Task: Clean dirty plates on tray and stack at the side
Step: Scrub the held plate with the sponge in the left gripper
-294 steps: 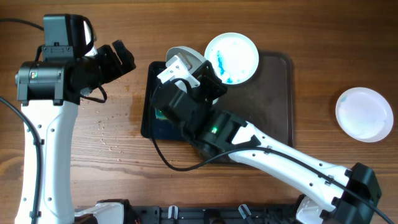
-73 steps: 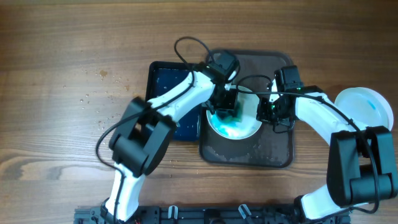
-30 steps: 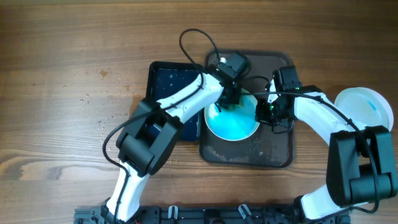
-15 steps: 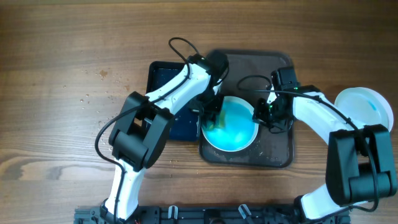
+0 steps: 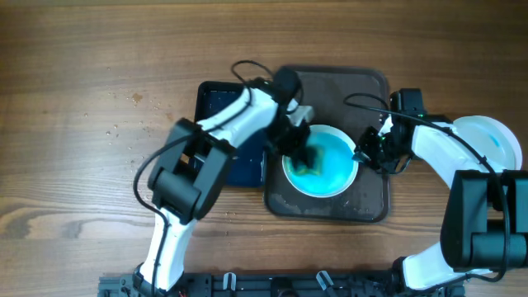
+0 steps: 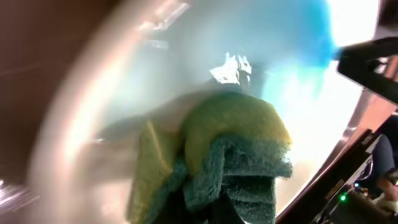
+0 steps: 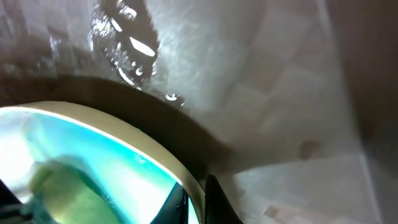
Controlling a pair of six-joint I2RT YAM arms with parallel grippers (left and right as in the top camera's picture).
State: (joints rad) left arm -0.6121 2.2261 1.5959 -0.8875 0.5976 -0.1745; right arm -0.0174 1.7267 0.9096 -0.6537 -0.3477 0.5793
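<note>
A white plate [image 5: 334, 169] smeared with blue sits on the brown tray [image 5: 346, 91]. My left gripper [image 5: 301, 153] is shut on a green and yellow sponge [image 5: 308, 161] and presses it onto the plate's left half. In the left wrist view the sponge [image 6: 224, 149] fills the middle against the wet plate [image 6: 124, 93], and it hides my fingertips. My right gripper [image 5: 360, 154] is shut on the plate's right rim. In the right wrist view the rim [image 7: 124, 134] runs between my two dark fingers [image 7: 217, 199].
A clean white plate [image 5: 487, 144] lies on the wooden table to the right of the tray. A dark blue basin [image 5: 216, 107] stands against the tray's left side. Water drops speckle the table at the left [image 5: 136, 165].
The plate has slid to the right on the tray, with my right gripper on its rim. My left gripper has carried the sponge from the plate's left edge toward its middle.
</note>
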